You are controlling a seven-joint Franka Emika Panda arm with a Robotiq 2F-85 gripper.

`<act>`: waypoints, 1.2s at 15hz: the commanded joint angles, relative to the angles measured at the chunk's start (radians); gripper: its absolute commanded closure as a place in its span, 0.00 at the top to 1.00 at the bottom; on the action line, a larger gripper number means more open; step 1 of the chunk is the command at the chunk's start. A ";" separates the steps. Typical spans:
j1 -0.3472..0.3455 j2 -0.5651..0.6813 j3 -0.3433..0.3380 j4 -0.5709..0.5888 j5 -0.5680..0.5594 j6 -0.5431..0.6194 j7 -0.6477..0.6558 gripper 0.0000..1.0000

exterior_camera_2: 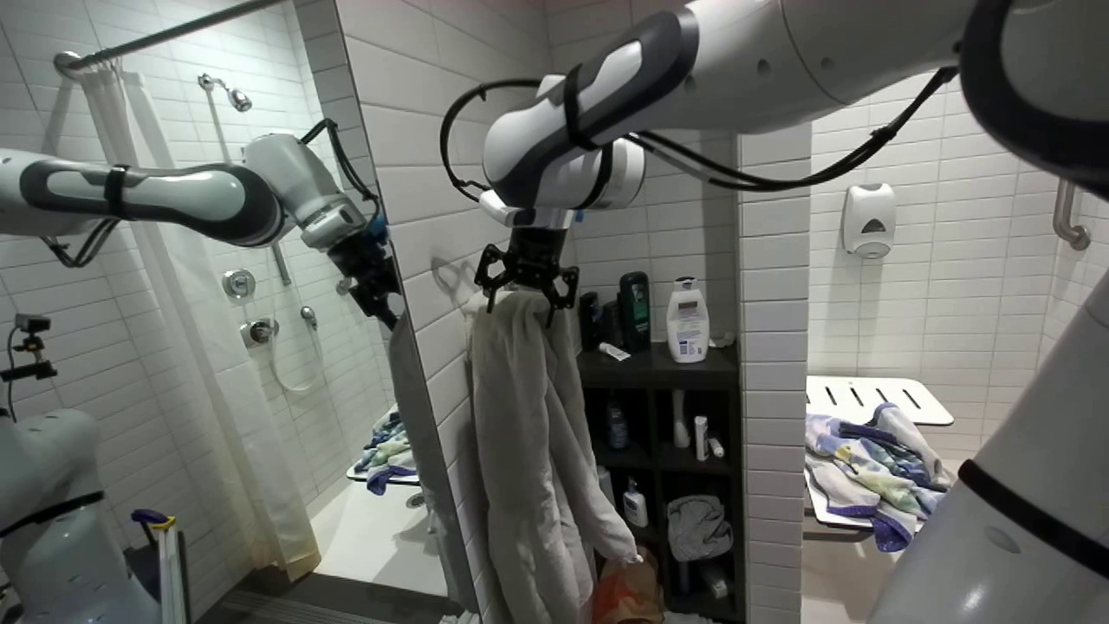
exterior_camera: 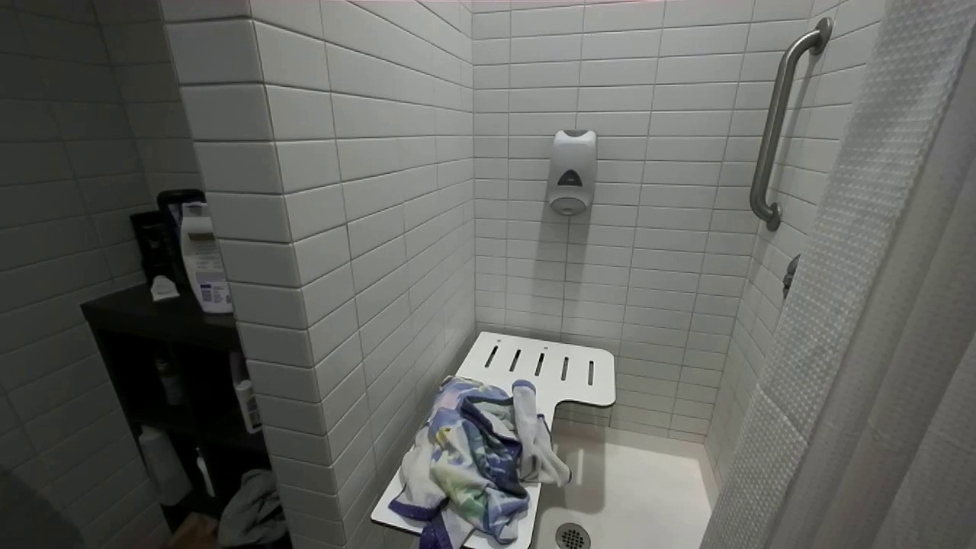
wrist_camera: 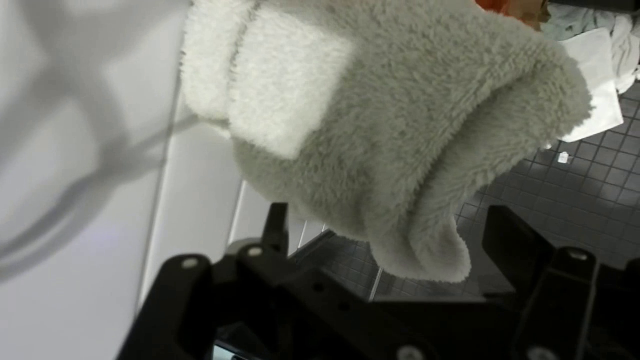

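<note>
A light grey fluffy cloth, perhaps a robe (exterior_camera_2: 520, 416), hangs in long folds against the white tiled wall. Right above its top, my black gripper (exterior_camera_2: 522, 314) points downward with its jaws spread wide. From the wrist view, the same plush fabric (wrist_camera: 390, 100) fills the upper middle, and a rounded fold of it reaches into the gap of the gripper (wrist_camera: 387, 215). Neither finger is closed on the fabric; whether the left finger (wrist_camera: 277, 225) brushes it I cannot tell. What the cloth hangs from is hidden. The gripper does not appear in the exterior view of the shower bench (exterior_camera: 541, 366).
Beside the cloth stands a dark shelf (exterior_camera_2: 658, 373) bearing a white bottle (exterior_camera_2: 689, 325) and a dark green bottle (exterior_camera_2: 634, 312). A mirror (exterior_camera_2: 381, 217) on the left wall reflects the arm. A tiled pillar (exterior_camera_2: 774, 347) separates the shelf from the bench with a patterned towel (exterior_camera_2: 875, 477).
</note>
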 commanded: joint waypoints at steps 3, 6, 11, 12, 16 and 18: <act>-0.010 -0.004 0.007 -0.005 0.021 0.026 -0.014 1.00; -0.005 -0.002 0.002 0.003 0.042 0.012 -0.030 1.00; -0.025 0.008 0.011 0.011 -0.016 0.006 -0.027 1.00; -0.028 0.010 0.012 0.013 -0.032 0.002 -0.029 1.00; -0.030 0.026 0.008 0.019 -0.041 -0.013 -0.052 1.00; -0.029 0.036 0.009 0.024 -0.035 -0.015 -0.065 1.00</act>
